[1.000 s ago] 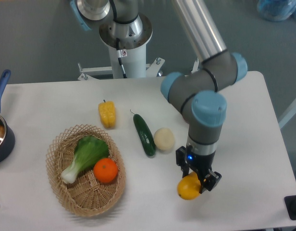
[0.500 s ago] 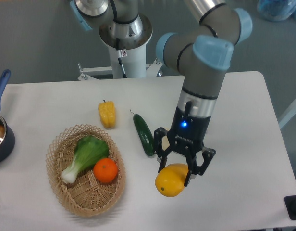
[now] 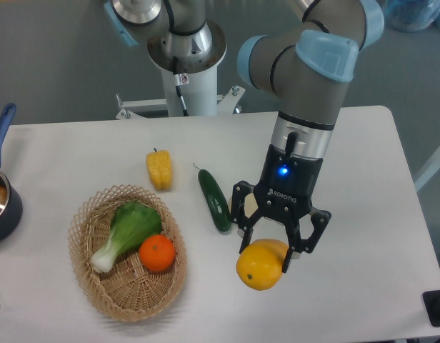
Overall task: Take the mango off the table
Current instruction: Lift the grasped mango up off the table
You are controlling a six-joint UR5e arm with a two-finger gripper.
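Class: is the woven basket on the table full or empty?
Partly filled. The basket holds a leafy green vegetable and an orange, with bare weave showing.

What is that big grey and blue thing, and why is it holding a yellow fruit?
That is a robot arm. A camera fixed above the white table took this picture, looking down. At the arm's end is a gripper, a hand with two fingers, and it is pinching a mango, the smooth yellow-orange fruit. Picking up the mango is its job. On the table lie a dark green cucumber and a yellow bell pepper. A woven basket holds a leafy green vegetable and an orange. At the left edge you can see part of a dark pot with a blue handle.
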